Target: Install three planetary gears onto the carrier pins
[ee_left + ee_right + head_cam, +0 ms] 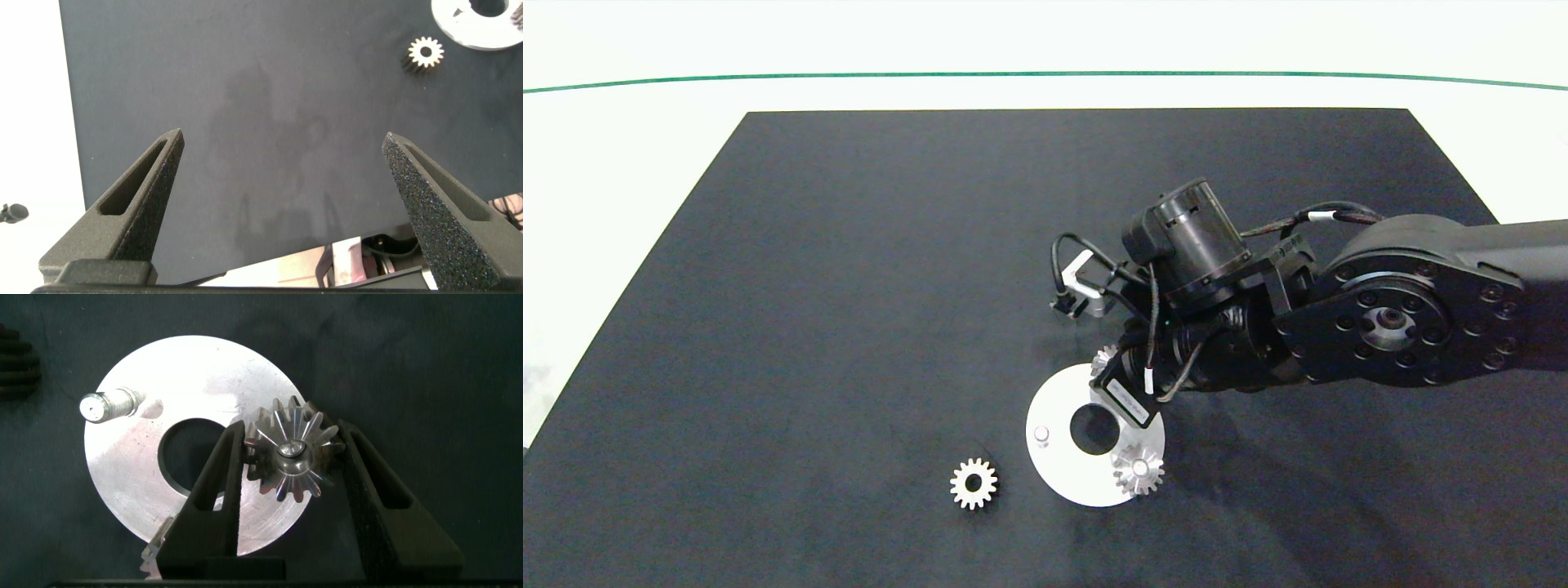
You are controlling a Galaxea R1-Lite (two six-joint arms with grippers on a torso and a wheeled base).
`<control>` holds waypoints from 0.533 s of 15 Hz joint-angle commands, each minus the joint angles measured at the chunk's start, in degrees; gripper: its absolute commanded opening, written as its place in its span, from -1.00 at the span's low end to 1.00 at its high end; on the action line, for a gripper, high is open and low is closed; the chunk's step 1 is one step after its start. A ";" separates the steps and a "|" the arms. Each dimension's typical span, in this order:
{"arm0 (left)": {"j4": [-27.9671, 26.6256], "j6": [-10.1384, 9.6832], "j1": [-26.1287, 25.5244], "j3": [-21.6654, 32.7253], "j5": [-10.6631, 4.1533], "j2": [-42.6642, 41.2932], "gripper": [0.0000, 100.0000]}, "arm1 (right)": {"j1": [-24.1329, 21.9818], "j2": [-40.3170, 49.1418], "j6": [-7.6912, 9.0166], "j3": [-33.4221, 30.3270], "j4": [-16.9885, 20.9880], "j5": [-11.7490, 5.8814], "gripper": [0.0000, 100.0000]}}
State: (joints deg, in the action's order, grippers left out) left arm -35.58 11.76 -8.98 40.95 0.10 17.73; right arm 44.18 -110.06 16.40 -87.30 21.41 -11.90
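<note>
The white disc (1058, 474) (131, 490) lies on the black mat and carries the carrier pins. One pin (1041, 434) (106, 404) stands bare. One planetary gear (1139, 471) (155, 543) sits on the disc's near right pin. A second gear (1104, 357) (290, 453) sits on the far pin, whose tip shows in its hole. My right gripper (291, 425) is shut on this gear, one finger touching each side. A third gear (973, 483) (425, 55) lies loose on the mat, left of the disc (470, 28). My left gripper (283, 137) hangs open over bare mat, outside the head view.
The black mat (849, 286) covers a white table (621, 163), which has a green line (1045, 73) along its far side. My right arm (1405, 310) reaches in over the mat's right half. The mat's edge (69, 147) shows beside my left gripper.
</note>
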 commanded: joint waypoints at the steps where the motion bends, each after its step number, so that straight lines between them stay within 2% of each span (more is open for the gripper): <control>1: -0.19 0.01 -0.42 0.01 -0.10 0.03 1.00 | -0.06 0.02 0.13 0.02 0.13 -0.06 1.00; 5: -0.19 0.01 -0.42 0.01 -0.10 -0.32 1.00 | -0.15 0.54 -0.22 0.29 0.13 0.03 1.00; 7: -0.28 -0.16 -0.42 -0.08 -0.19 -0.94 1.00 | -0.06 8.19 -0.66 1.43 0.39 -0.32 1.00; 8: -0.36 -0.25 -0.42 -0.17 -0.27 -1.11 1.00 | -0.06 15.05 -0.40 3.36 0.48 -1.29 1.00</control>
State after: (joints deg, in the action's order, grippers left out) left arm -35.72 11.43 -9.40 40.88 -0.13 17.01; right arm 44.02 -105.55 15.79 -86.30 21.60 -12.18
